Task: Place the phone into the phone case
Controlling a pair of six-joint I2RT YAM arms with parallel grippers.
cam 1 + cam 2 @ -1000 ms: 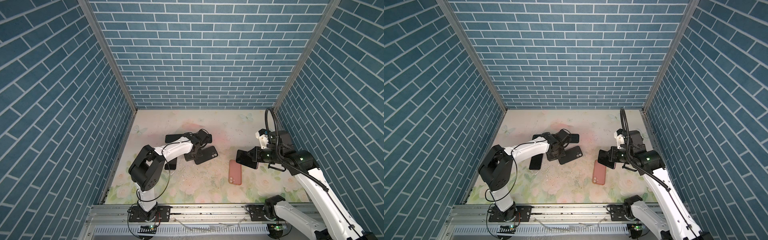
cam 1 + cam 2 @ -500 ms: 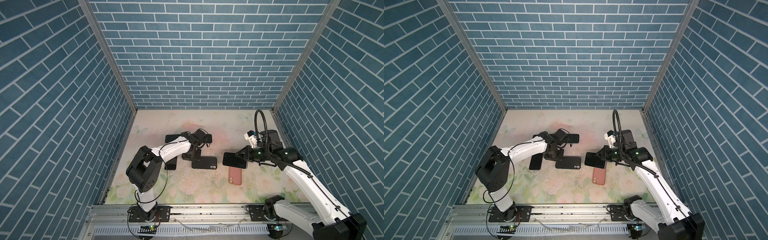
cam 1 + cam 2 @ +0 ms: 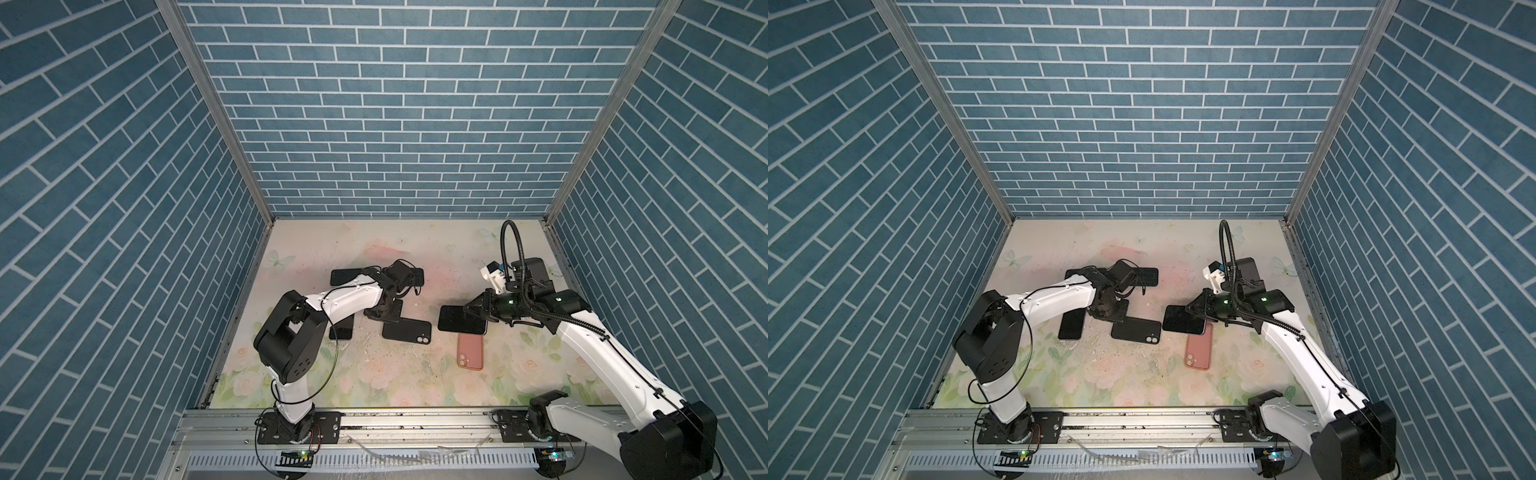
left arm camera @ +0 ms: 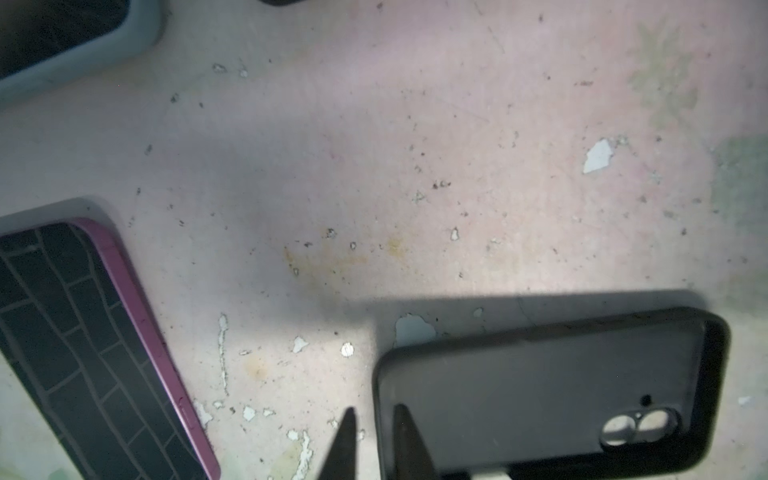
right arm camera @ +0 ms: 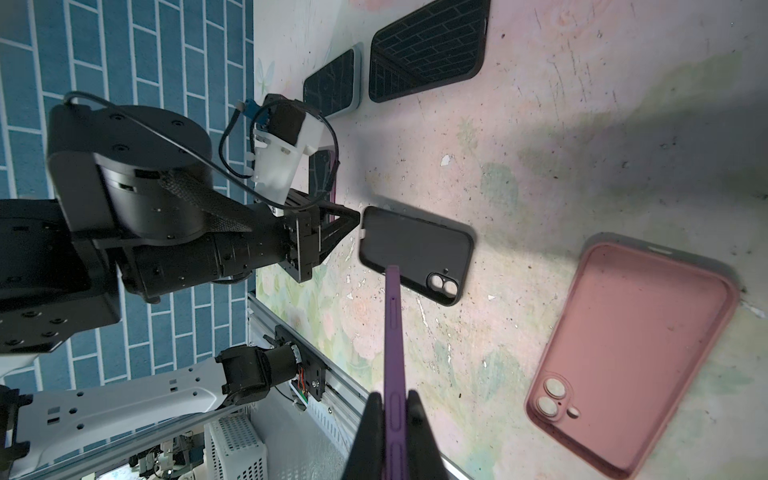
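My right gripper (image 5: pixel 392 419) is shut on the phone (image 5: pixel 392 332), a purple-edged handset seen edge-on in the right wrist view. In both top views the phone (image 3: pixel 461 319) (image 3: pixel 1183 320) hangs dark face up above the floor, at the right gripper (image 3: pixel 478 309) (image 3: pixel 1200 309). An empty black phone case (image 3: pixel 406 331) (image 3: pixel 1136 330) (image 4: pixel 540 395) (image 5: pixel 415 253) lies flat, cavity up, just left of it. My left gripper (image 4: pixel 376 440) (image 3: pixel 388 318) (image 3: pixel 1117 320) (image 5: pixel 355 218) is slightly open at that case's short end, one finger over it and one beside it.
An empty pink case (image 3: pixel 470 351) (image 3: pixel 1199 345) (image 5: pixel 631 415) lies cavity up below the held phone. A purple-rimmed phone (image 4: pixel 83 353) (image 3: pixel 341 328) lies under the left forearm. Two cased phones (image 5: pixel 428 45) (image 5: pixel 332 81) lie further back. Blue brick walls enclose the floor.
The left gripper dragged the black case toward the front, turned it level, and its jaws parted. The right arm carried the phone leftward, close to that case.
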